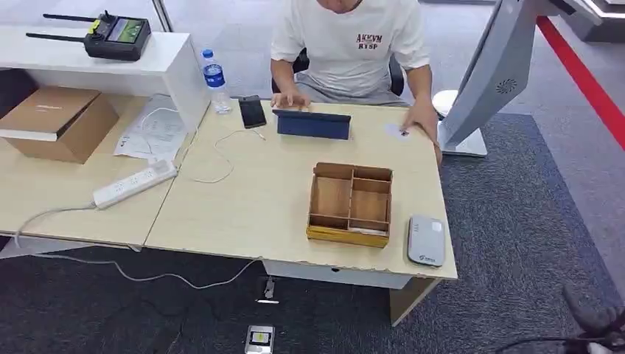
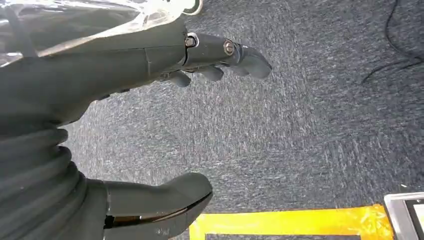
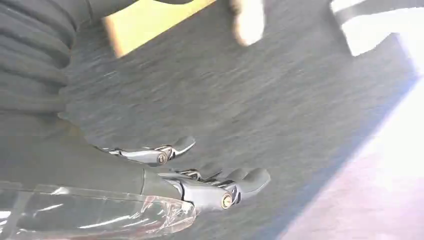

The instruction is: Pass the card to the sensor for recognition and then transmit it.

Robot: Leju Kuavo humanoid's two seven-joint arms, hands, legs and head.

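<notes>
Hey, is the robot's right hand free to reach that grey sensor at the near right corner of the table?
Probably yes: the right hand hangs open over carpet, holding nothing, and the sensor lies uncovered beside the wooden tray.

The left hand (image 2: 150, 115) was dark grey, with a ribbed cover at the wrist, a thick smooth thumb, and slimmer fingers (image 2: 250, 57) fixed by small round silver screws. Clear plastic film wrapped its back. The right hand (image 3: 165, 175) matched it: ribbed cover, brass-coloured screw heads, the same crinkled film.
</notes>
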